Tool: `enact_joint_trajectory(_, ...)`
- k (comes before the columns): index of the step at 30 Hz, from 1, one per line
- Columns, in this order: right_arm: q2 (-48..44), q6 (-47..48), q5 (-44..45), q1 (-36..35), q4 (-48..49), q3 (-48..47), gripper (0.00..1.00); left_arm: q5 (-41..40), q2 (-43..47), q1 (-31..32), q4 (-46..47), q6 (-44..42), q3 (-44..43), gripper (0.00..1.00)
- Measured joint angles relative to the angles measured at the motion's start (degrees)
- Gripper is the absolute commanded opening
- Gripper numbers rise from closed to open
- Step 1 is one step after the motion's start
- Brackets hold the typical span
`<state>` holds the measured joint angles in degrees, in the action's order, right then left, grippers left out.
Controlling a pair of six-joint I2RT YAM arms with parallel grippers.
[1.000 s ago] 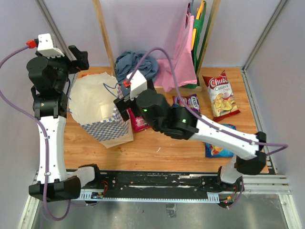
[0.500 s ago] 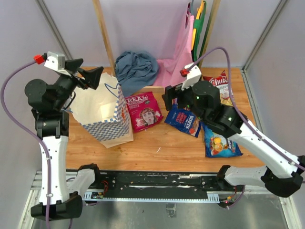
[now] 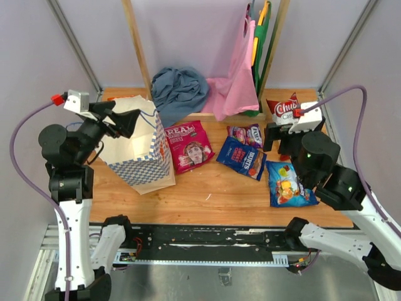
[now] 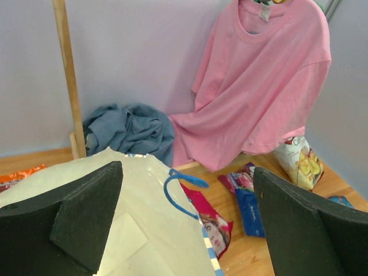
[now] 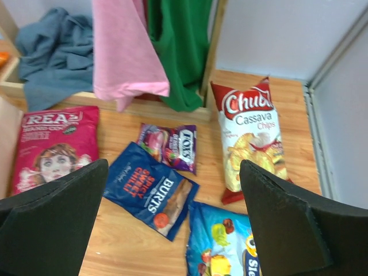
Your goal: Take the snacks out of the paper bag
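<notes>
On the wooden table [image 3: 207,194], seen from above, the paper bag [image 3: 147,164] stands upright toward the left side with its mouth open. Bare boards run along the near edge in front of it, and walls close in on both sides. The left gripper [image 3: 125,116] hovers above the bag's mouth, spread wide and holding nothing. The right gripper [image 3: 280,140] hangs over the right end of the table, likewise spread and empty. Five snacks lie on the boards to the right of the bag: a magenta Real bag [image 3: 191,145] just beside it, a dark blue Burts bag [image 3: 243,157], a small purple packet [image 3: 247,133], a bright blue bag [image 3: 288,185] and the red-and-white Chuds bag [image 3: 281,105], partly hidden by the right arm. At the back, one grey-blue cloth [image 3: 178,91] lies heaped, and one pink shirt [image 3: 235,81] and one green cloth [image 3: 263,31] hang. The left wrist view looks between two parted fingers [image 4: 86,218] at the bag's cream rim and one blue cord handle [image 4: 178,190]. The bag's inside cannot be made out, and a sliver of an orange packet [image 4: 20,172] shows at the left edge. The right wrist view shows the five packets lying flat on the wood beyond its own wide-set fingers [image 5: 52,230].
</notes>
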<state>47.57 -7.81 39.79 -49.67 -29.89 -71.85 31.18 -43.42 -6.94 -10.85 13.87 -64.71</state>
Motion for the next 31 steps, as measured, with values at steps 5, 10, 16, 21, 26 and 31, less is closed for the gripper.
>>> enact_joint_trajectory(5, -1.05, 1.57, 1.57, 0.46, -0.44, 3.76, 0.98, 0.02, 2.64, 0.0, -3.06, 0.94, -0.11, 1.0)
enact_joint_trajectory(10, -0.92, 2.14, 2.32, 0.48, -0.92, 5.97, 0.98, -0.87, 4.37, 0.0, -6.8, 0.63, -2.19, 1.0)
enact_joint_trajectory(16, -1.66, 2.14, 2.51, 0.55, -1.57, 7.21, 0.98, -1.07, 5.2, 0.0, -8.33, 1.05, -2.91, 1.0)
enact_joint_trajectory(21, -2.47, 2.03, 2.75, 0.55, -1.73, 7.23, 0.98, -1.11, 5.84, 0.0, -8.63, 1.86, -2.89, 1.0)
enact_joint_trajectory(26, -2.95, 1.84, 2.89, 0.55, -1.73, 7.69, 0.98, -1.6, 6.54, 0.0, -8.76, 2.12, -2.73, 1.0)
enact_joint_trajectory(31, -2.4, 1.7, 2.91, 0.55, -1.73, 8.09, 0.98, -1.62, 6.58, 0.0, -8.85, 2.47, -2.62, 1.0)
